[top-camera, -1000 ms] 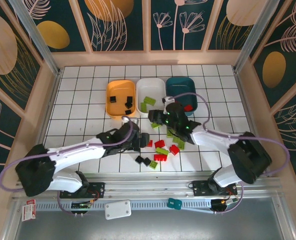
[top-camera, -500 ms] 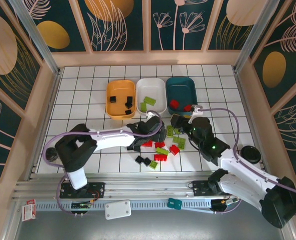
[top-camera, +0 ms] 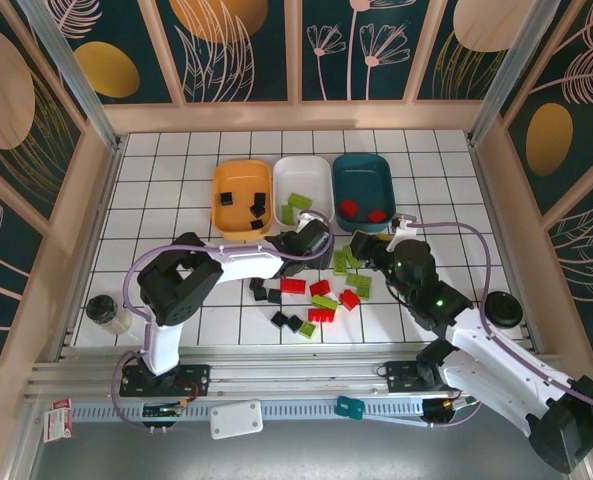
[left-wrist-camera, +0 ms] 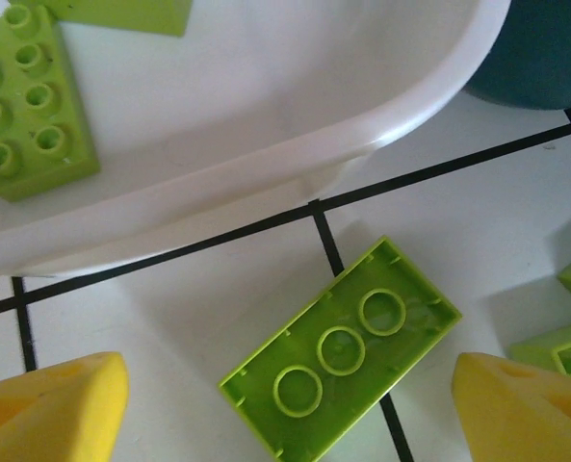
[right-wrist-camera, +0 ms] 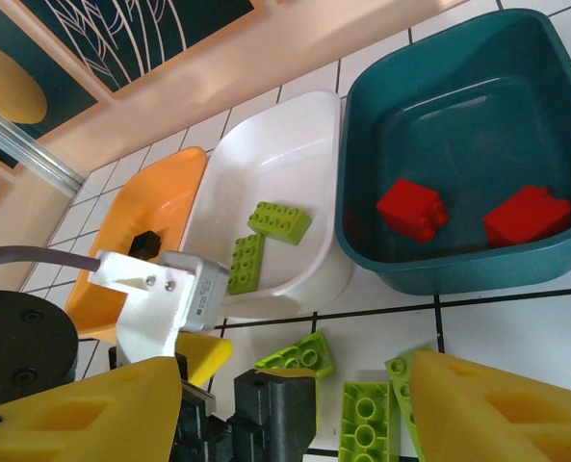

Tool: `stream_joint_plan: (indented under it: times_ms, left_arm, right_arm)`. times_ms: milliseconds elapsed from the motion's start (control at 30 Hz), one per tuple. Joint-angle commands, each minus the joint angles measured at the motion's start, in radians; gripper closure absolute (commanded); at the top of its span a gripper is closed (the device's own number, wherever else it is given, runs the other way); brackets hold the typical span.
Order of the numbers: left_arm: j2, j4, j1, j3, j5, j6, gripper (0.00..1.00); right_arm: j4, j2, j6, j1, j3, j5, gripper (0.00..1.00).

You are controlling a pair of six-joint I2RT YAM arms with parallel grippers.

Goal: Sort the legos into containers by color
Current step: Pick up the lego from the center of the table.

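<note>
An upside-down lime lego [left-wrist-camera: 341, 351] lies on the table just in front of the white container [left-wrist-camera: 266, 164], and my left gripper [left-wrist-camera: 285, 409] stands open over it, its yellow fingertips [left-wrist-camera: 49, 404] clear of both ends. From above, the left gripper [top-camera: 323, 243] is at the white container's [top-camera: 306, 172] near corner. My right gripper [top-camera: 362, 250] is open and empty, close in front of the teal container [right-wrist-camera: 439, 274], which holds two red legos [right-wrist-camera: 412, 209]. The white container [right-wrist-camera: 295, 154] holds two lime legos [right-wrist-camera: 278, 220]. In the orange container [top-camera: 226, 205] lie black legos [top-camera: 257, 206].
Loose legos lie in front of the grippers: red [top-camera: 293, 286], lime [top-camera: 325, 301] and black [top-camera: 279, 319]. A small jar [top-camera: 104, 310] stands at the left and a black round thing [top-camera: 501, 305] at the right. The two grippers are almost side by side.
My left gripper has moved away and to the right, over the lime lego, its jaws narrowing a little. My right gripper has drawn back from the teal container, where a second red lego now shows.
</note>
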State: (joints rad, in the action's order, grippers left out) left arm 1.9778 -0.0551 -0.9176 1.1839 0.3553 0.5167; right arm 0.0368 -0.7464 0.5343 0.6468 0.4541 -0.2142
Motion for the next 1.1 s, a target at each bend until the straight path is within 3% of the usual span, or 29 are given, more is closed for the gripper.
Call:
stream_joint_plan:
  times_ms: [0,200,633,1067]
  left_arm:
    - [0.041,0.046,-0.005,0.007,-0.006,-0.038,0.19]
    - [0.067,0.064,-0.005,0.004,-0.04,-0.045,0.26]
    - [0.052,0.083,-0.021,-0.024,-0.091,-0.036,0.58]
    - [-0.095,0.082,-0.052,-0.098,-0.124,0.035,0.7]
  right_arm:
    - [-0.018,0.017,0.01,-0.008,0.003,-0.032,0.35]
    - [-0.026,0.029,0.01,-0.008,0.01,-0.036,0.35]
    - [-0.01,0.026,0.026,-0.009,0.011,-0.034,0.35]
    - [-0.007,0.018,0.033,-0.009,0.009,-0.034,0.35]
